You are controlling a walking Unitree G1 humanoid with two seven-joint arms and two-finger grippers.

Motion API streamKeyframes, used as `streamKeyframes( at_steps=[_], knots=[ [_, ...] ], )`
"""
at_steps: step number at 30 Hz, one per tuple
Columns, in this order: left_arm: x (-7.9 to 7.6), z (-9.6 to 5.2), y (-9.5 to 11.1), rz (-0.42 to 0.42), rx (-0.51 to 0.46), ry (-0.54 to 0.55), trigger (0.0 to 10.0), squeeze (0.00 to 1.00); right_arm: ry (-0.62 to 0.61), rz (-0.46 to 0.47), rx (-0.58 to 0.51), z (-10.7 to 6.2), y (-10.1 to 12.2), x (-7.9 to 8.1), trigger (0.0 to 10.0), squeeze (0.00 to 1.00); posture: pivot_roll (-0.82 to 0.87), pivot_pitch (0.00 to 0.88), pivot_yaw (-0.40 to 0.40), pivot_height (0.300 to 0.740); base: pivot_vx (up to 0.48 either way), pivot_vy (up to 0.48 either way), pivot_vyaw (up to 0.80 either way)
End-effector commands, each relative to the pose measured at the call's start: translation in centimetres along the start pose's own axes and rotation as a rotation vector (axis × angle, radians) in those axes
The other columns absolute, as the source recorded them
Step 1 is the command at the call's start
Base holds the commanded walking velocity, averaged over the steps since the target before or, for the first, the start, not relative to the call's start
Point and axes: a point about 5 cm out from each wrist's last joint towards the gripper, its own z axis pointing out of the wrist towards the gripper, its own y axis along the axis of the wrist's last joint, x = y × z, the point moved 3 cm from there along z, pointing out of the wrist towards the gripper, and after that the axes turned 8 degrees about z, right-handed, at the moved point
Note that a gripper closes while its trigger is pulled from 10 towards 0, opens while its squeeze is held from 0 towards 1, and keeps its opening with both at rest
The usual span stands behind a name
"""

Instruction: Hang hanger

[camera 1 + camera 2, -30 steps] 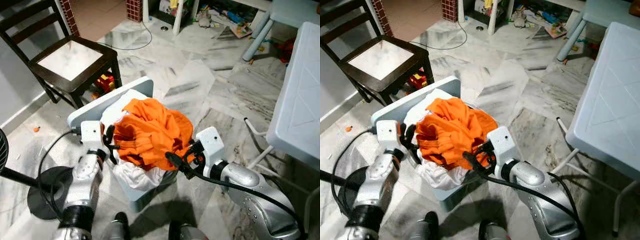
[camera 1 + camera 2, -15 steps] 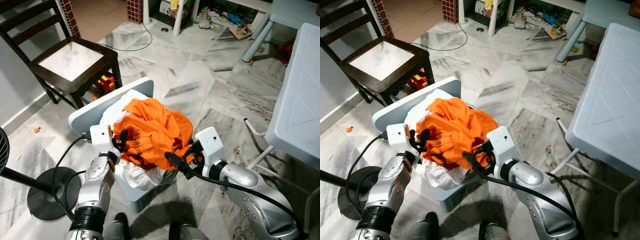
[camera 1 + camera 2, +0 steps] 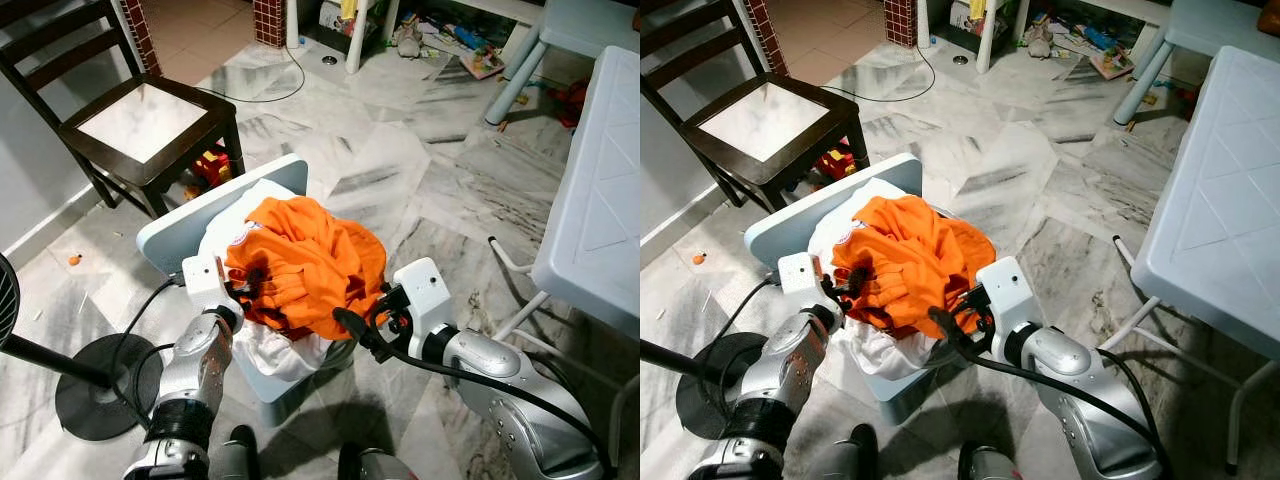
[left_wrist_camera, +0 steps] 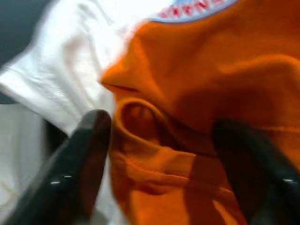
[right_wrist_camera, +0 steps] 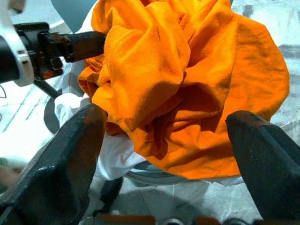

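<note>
Cloth, a soft, light crumpled orange garment (image 3: 305, 265) heaped in the pale blue laundry basket (image 3: 200, 215), lies bunched between the left gripper's (image 4: 164, 154) parted jaws, probably gathering easily, while the right gripper (image 5: 173, 154) gapes beside it.

Left hand (image 3: 262, 287) deeper into orange shirt (image 3: 310, 265)

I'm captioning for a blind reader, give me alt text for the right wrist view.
Crumpled orange cloth heaped over white cloth in a bin, framed by the open right claw. The left claw reaches into the orange cloth's left side.
</note>
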Motion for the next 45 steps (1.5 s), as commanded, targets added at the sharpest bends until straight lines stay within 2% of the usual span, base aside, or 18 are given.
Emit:
streamKeyframes(
  at_steps=[1,6,11,31,34,38,42,45],
  knots=[
    [-0.2,0.2,-1.1,-0.004,0.041,-0.055,0.0,0.0,-0.012,0.002,0.004,-0.3,-0.1,-0.1,10.0,0.0,-0.14,0.25,-0.037,0.74,0.0,0.0,0.0],
    [-0.1,0.7,-0.9,-0.008,0.057,-0.071,0.0,0.0,-0.011,0.0,0.003,-0.3,0.0,0.0,10.0,0.0,-0.15,0.249,-0.033,0.74,0.0,0.0,0.0],
    [0.3,1.1,-0.5,-0.053,0.06,-0.054,0.0,0.0,-0.027,-0.005,0.004,-0.6,0.0,-0.6,10.0,0.0,-0.15,0.248,-0.031,0.74,0.0,0.0,0.0],
    [0.6,1.0,-0.9,-0.034,0.039,-0.034,0.0,0.0,-0.019,-0.009,0.002,-0.2,0.1,-0.4,10.0,0.0,-0.15,0.235,-0.038,0.74,0.0,0.0,0.0],
    [0.9,0.9,-0.4,0.018,0.002,0.003,0.0,0.0,-0.021,-0.01,-0.001,-0.2,0.2,-0.5,10.0,0.0,-0.15,0.23,-0.036,0.74,0.0,0.0,0.0],
    [1.2,0.7,-0.1,-0.015,-0.029,0.034,0.0,0.0,-0.022,-0.009,-0.002,-0.1,0.2,-0.6,10.0,0.0,-0.14,0.226,-0.036,0.74,0.0,0.0,0.0],
    [1.6,-0.1,0.9,0.05,-0.102,0.079,0.0,0.0,-0.012,-0.004,-0.016,0.4,0.4,-0.1,10.0,0.0,-0.13,0.222,-0.034,0.74,0.0,0.0,0.0],
    [1.5,-0.4,1.3,0.016,-0.12,0.095,0.0,0.0,-0.012,-0.002,-0.017,0.5,0.4,-0.2,10.0,0.0,-0.11,0.217,-0.035,0.74,0.0,0.0,0.0]
  ],
)
